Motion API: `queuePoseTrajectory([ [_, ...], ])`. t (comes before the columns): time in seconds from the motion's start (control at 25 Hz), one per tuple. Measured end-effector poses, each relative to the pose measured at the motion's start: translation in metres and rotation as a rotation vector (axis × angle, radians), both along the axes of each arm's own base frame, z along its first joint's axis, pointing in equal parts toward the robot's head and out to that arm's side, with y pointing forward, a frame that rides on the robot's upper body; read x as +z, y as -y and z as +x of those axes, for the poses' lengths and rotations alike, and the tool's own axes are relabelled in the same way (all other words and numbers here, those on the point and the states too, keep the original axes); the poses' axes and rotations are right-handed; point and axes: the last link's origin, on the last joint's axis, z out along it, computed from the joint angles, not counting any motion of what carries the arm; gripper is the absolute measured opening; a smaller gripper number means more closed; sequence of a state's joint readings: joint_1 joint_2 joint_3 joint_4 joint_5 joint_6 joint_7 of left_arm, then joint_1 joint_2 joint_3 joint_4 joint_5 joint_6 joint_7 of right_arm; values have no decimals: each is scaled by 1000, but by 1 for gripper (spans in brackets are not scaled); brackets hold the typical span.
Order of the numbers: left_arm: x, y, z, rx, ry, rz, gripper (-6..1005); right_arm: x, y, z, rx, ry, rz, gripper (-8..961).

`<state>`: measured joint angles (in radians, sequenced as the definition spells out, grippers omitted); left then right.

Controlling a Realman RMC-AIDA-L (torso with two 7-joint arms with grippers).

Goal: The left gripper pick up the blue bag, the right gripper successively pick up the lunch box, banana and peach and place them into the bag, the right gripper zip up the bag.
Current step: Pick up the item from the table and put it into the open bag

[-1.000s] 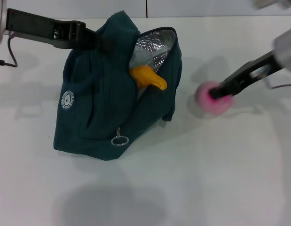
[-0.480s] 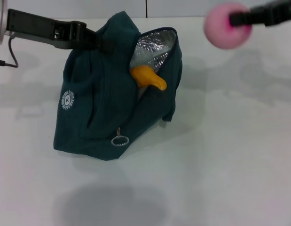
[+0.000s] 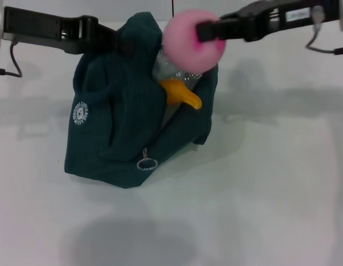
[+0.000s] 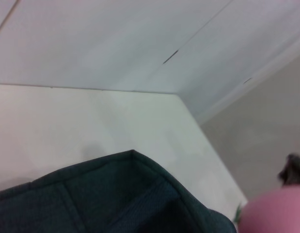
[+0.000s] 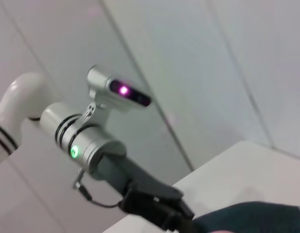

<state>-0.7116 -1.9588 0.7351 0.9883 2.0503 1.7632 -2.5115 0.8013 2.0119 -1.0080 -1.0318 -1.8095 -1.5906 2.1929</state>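
Bag [image 3: 124, 127]: dark teal-green fabric, silver foil lining, round white logo, silver zipper ring. Peach [image 3: 190, 44]: pink. Banana [image 3: 182, 95]: yellow-orange. Left gripper [image 3: 113, 43] and right gripper [image 3: 207, 30]: black. Table [image 3: 260, 194]: white.

The peach [image 3: 192, 47] hides part of the bag mouth [image 3: 179, 72]; the banana [image 3: 184, 93] shows perhaps 1 end only.
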Motion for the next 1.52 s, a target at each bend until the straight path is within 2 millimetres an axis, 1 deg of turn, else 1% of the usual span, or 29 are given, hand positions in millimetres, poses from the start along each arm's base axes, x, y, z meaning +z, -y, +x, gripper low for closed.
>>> queuePoseTrajectory([
  [0.12, 1, 0, -2, 7, 22, -5, 63, -11, -2, -2, 5, 9, -14, 34],
  [0.4, 2, 0, -4, 10, 25, -4, 64, -27, -8, -5, 16, 32, -15, 38],
  [0.76, 2, 0, -5, 8, 24, -2, 65, -30, -11, -12, 44, 35, 6, 43],
  [1.12, 4, 0, -7, 11, 21, 1, 66, -30, -12, -12, 45, 35, 10, 241],
  [1.32, 5, 1, -8, 14, 19, 3, 66, -28, -12, -11, 40, 31, 10, 394],
  [1.52, 5, 1, -9, 15, 18, 4, 67, -25, -11, -12, 43, 16, 12, 398],
])
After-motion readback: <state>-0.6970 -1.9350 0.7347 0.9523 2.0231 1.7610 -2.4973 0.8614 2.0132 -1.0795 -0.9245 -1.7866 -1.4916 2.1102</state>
